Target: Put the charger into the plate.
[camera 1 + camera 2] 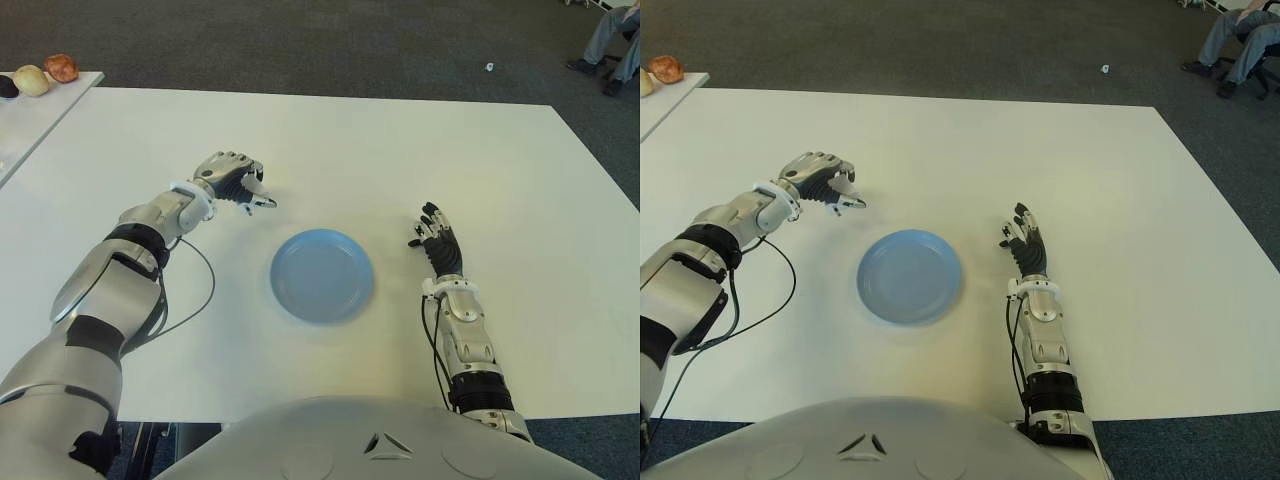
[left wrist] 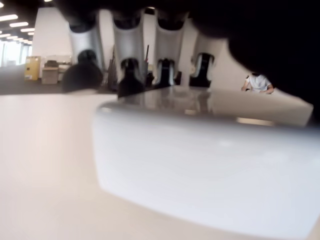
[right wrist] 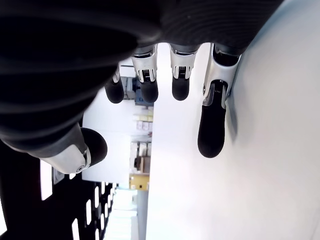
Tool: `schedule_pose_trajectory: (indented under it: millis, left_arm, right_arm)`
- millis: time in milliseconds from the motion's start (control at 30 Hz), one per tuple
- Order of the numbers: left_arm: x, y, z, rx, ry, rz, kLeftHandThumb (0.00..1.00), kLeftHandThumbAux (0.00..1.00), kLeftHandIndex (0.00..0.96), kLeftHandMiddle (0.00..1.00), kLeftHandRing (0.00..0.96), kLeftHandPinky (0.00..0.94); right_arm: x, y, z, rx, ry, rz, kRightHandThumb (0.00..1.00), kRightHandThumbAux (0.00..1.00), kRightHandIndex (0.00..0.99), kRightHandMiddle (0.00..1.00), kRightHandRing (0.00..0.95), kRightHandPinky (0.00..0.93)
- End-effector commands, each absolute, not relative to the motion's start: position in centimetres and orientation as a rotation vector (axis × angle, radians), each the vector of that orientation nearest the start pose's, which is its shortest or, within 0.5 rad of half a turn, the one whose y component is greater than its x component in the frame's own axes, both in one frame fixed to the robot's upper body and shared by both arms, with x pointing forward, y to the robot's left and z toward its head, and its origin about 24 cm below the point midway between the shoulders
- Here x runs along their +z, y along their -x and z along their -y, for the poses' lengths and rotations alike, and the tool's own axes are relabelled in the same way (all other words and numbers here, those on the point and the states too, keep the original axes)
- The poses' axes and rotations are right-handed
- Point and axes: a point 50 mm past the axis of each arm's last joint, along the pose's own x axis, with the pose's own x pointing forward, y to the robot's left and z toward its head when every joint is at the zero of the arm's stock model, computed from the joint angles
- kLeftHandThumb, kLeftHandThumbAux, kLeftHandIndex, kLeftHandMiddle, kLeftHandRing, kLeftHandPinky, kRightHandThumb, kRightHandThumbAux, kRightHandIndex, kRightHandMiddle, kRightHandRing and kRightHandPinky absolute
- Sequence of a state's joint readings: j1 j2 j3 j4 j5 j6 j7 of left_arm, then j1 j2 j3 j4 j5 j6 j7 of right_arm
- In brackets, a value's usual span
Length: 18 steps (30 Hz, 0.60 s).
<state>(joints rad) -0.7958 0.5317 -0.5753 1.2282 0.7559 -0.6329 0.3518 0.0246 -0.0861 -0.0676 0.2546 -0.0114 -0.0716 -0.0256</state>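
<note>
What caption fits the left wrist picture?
Left hand fingers curled over the white charger above the table.

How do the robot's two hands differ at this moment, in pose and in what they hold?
The left hand has its fingers curled around the white charger, up and to the left of the blue plate; the right hand holds nothing. The left hand's fingers are bent over; the right hand's are relaxed and nearly straight, right of the plate. Both are over the white table, beside the plate, not above it.

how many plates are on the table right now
1. The blue plate lies empty on the white table, between the left hand, shut on the white charger, and the open right hand.
</note>
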Motion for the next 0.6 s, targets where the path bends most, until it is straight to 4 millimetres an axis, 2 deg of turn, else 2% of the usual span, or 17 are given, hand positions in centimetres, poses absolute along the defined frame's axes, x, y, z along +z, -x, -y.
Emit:
schedule_pose_trajectory:
  millis: [33, 200, 600]
  left_arm:
    - [6.2, -35.3, -19.6, -0.451, -1.422, 0.325, 0.749, 0.699, 0.442, 0.873, 0.867, 0.828]
    - [7.8, -35.1, -17.4, -0.510, -1.382, 0.497, 0.749, 0.699, 0.442, 0.883, 0.874, 0.837]
    - [9.5, -33.7, -16.0, -0.583, -1.271, 0.627, 0.750, 0.699, 0.441, 0.896, 0.884, 0.859]
  right_arm:
    - [-3.8, -22.7, 19.2, -0.115, 0.089, -0.361, 0.000, 0.544, 0.000, 0.009, 0.000, 0.000]
    - [-3.9, -23.1, 19.2, -0.113, 0.093, -0.363, 0.000, 0.541, 0.000, 0.012, 0.000, 0.000]
    - [-4.1, -23.7, 19.1, -0.112, 0.097, -0.362, 0.000, 0.547, 0.000, 0.012, 0.000, 0.000]
